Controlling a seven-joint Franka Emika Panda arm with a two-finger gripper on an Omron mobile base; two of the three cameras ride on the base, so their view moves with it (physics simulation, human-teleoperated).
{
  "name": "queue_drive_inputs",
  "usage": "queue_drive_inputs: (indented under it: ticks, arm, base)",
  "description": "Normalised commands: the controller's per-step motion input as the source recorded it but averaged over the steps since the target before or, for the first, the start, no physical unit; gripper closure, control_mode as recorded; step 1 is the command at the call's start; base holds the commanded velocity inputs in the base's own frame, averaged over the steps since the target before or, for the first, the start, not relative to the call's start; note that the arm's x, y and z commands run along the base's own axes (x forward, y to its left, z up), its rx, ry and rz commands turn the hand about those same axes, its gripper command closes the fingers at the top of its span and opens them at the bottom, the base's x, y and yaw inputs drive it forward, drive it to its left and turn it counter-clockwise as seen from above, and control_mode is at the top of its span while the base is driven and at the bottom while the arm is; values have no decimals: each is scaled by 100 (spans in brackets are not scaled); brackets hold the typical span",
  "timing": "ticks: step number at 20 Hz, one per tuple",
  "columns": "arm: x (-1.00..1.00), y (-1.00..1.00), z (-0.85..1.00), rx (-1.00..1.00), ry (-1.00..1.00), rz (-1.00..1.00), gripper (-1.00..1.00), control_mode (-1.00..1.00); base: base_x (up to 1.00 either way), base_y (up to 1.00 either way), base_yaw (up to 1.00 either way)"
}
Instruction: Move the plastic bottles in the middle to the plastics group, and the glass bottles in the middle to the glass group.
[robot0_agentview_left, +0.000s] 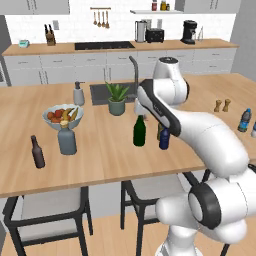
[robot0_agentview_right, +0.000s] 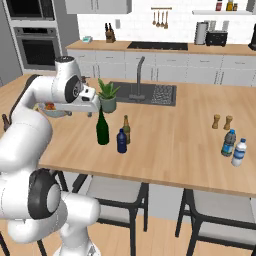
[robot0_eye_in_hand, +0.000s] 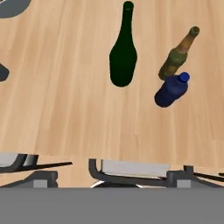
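Observation:
Three bottles stand mid-counter: a tall dark green wine bottle (robot0_agentview_left: 139, 131) (robot0_agentview_right: 102, 129) (robot0_eye_in_hand: 123, 61), a slim amber-olive beer bottle (robot0_agentview_right: 127, 130) (robot0_eye_in_hand: 178, 54) and a small navy-blue bottle (robot0_agentview_left: 164, 139) (robot0_agentview_right: 121, 141) (robot0_eye_in_hand: 171, 90). Far right are the light blue water bottle (robot0_agentview_left: 244, 120) (robot0_agentview_right: 228, 143) and a pale bottle (robot0_agentview_right: 239, 152). At the left stand the small brown bottle (robot0_agentview_left: 37, 152) and the grey-blue flask (robot0_agentview_left: 67, 138). My gripper (robot0_agentview_left: 138, 109) (robot0_agentview_right: 91, 113) hangs above and in front of the wine bottle, touching nothing; its fingers are too small to read.
A fruit bowl (robot0_agentview_left: 62, 116), a soap dispenser (robot0_agentview_left: 78, 93) and a potted plant (robot0_agentview_left: 117, 98) stand behind the bottles by the sink (robot0_agentview_right: 145, 92). Salt and pepper mills (robot0_agentview_right: 222, 121) sit near the right group. Stools (robot0_eye_in_hand: 131, 168) are tucked under the counter's front edge.

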Motion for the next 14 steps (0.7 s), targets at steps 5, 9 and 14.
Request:
queue_drive_inputs:
  ticks: [5,9,14]
  arm:
    - [71,3,1,-2,4,0,-100,-100]
    - [44,-10,0,0,0,1,-100,-100]
    - [29,-15,-7,0,0,0,-100,-100]
  base:
    - [0,0,0]
    - [0,0,0]
    - [0,0,0]
